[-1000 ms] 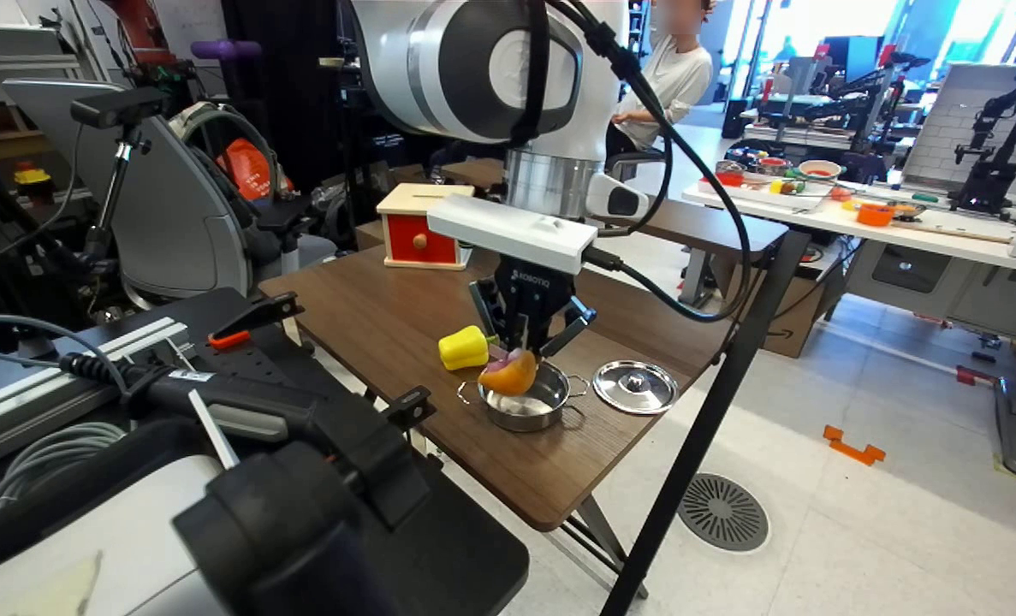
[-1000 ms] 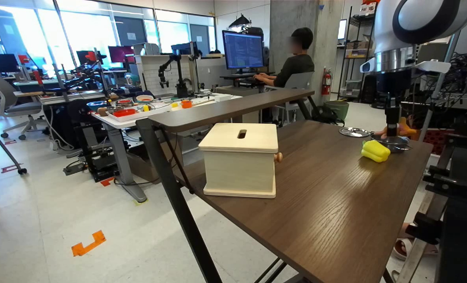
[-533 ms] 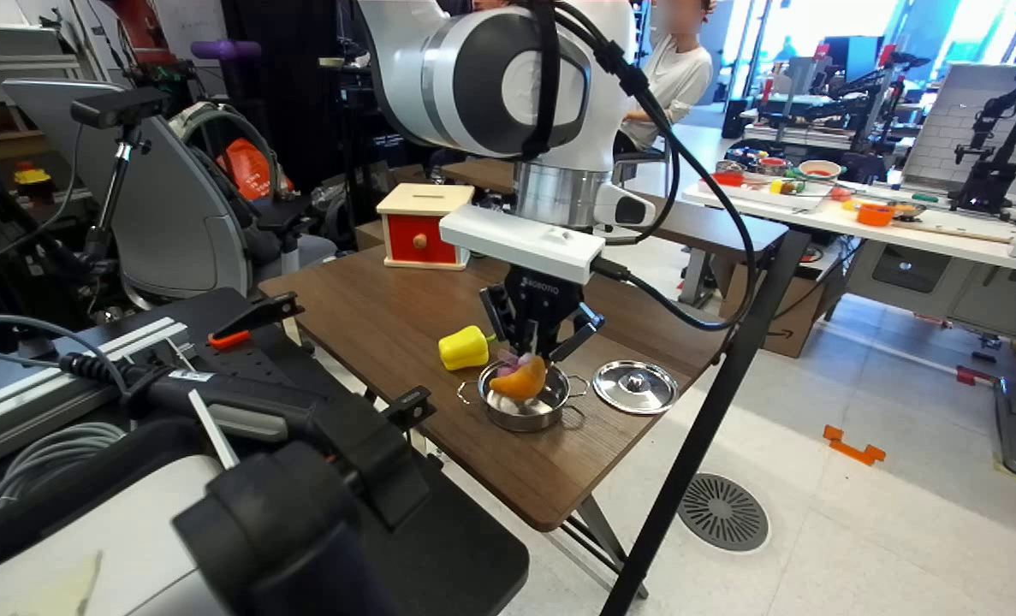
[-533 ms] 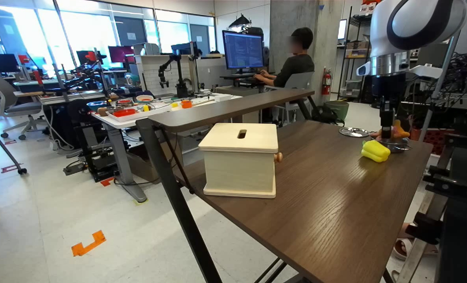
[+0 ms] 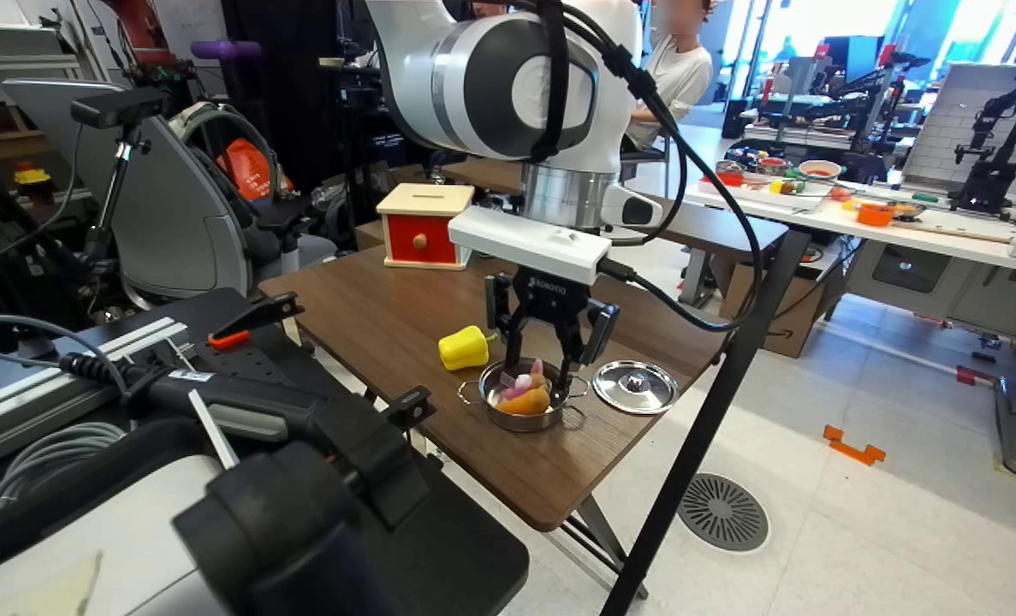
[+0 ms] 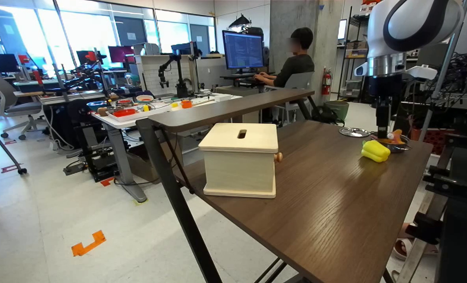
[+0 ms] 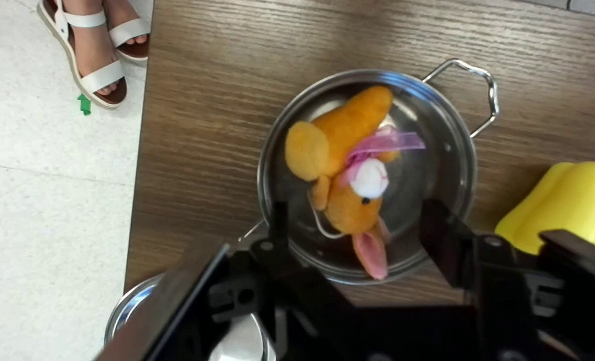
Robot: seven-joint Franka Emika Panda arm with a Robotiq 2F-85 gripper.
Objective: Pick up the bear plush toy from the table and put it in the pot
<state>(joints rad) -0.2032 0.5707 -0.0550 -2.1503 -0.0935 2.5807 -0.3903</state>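
The bear plush toy (image 7: 347, 131), orange-brown with a white muzzle, a pink-lined ear and a pink ribbon, lies on its side inside the steel pot (image 7: 430, 185). Its ear reaches over the pot's rim on the gripper's side. My gripper (image 7: 355, 210) is directly above, jaws spread wide, with the toy's head lying loose between the fingers and a gap on both sides. In both exterior views the toy (image 5: 525, 399) shows low in the pot (image 5: 522, 422), and the gripper's fingertips reach down to about rim height. From the far side, the pot (image 6: 400, 147) is partly covered by a yellow pepper.
Close beside the pot sits the yellow pepper (image 5: 463, 349). A shiny lid (image 5: 619, 389) lies flat on the pot's other side. Farther back on the brown table (image 6: 316, 188) is a wooden box (image 6: 239, 169) with a red front. The table's edge runs near pot and lid.
The jaws have opened from their grip on the toy, which has gone down into the pot. In an exterior view the arm has shifted slightly right and down.
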